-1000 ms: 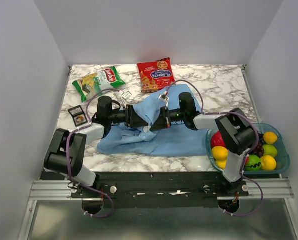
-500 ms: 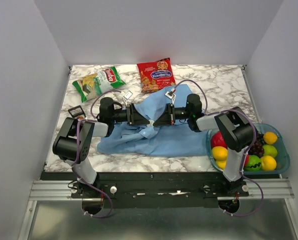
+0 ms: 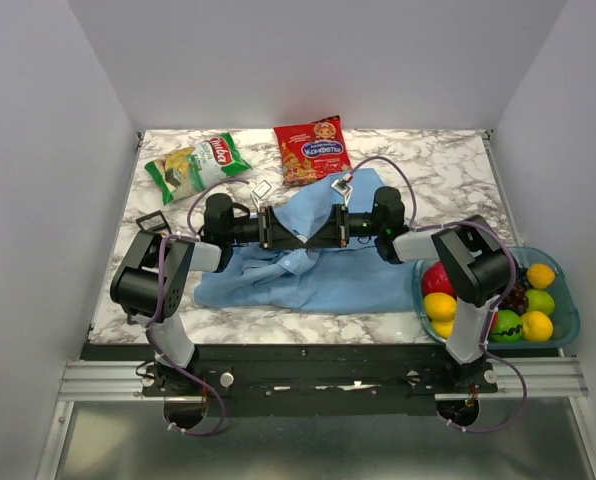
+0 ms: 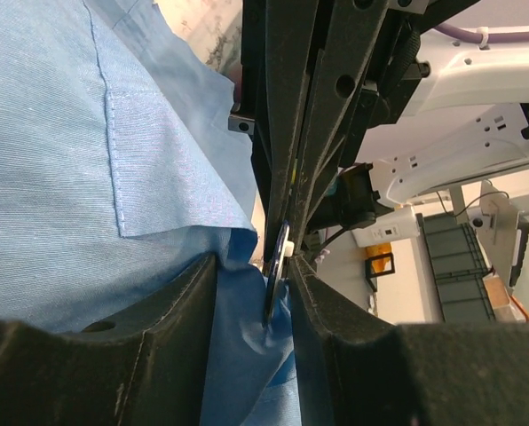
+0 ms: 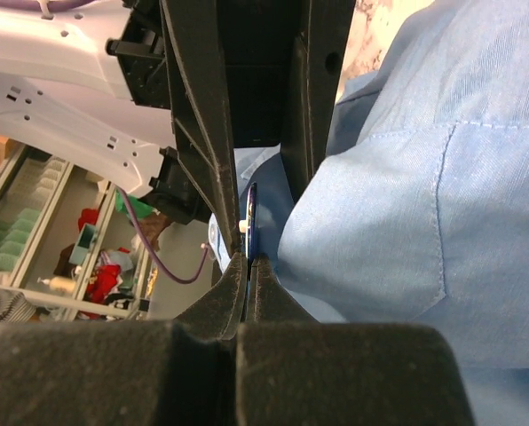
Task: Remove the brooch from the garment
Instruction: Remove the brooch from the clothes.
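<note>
A light blue cotton shirt [image 3: 358,280] lies crumpled across the middle of the white-and-grey marble worktop [image 3: 448,170], reaching toward its near edge. Both arms lie low over the shirt and meet tip to tip above its middle.

The small round dark blue brooch [image 4: 275,282] is pinned in a raised fold of the shirt there. Both wrist views show it edge-on, as a thin dark disc with a small white piece at its side.

The left hand [image 4: 254,271] is partly spread. One finger [image 4: 158,355] stands on each side of the brooch, with blue cloth filling the gap on one side and the other finger just beside the disc. It does not grip the brooch.

The right hand [image 5: 247,264] is pressed fully together, and its fingertips meet right at the edge of the brooch. Whether they pinch the disc itself or the cloth under it cannot be told.

A green snack packet [image 3: 196,160] lies near the far left corner. A red snack packet [image 3: 311,150] lies at the middle of the far edge, just beyond the shirt. A small black-framed square item [image 3: 153,222] sits by the left edge, partly behind the left arm. At the right edge, near the near right corner, a clear teal bowl [image 3: 572,322] holds yellow, green and red fruit and dark grapes.
</note>
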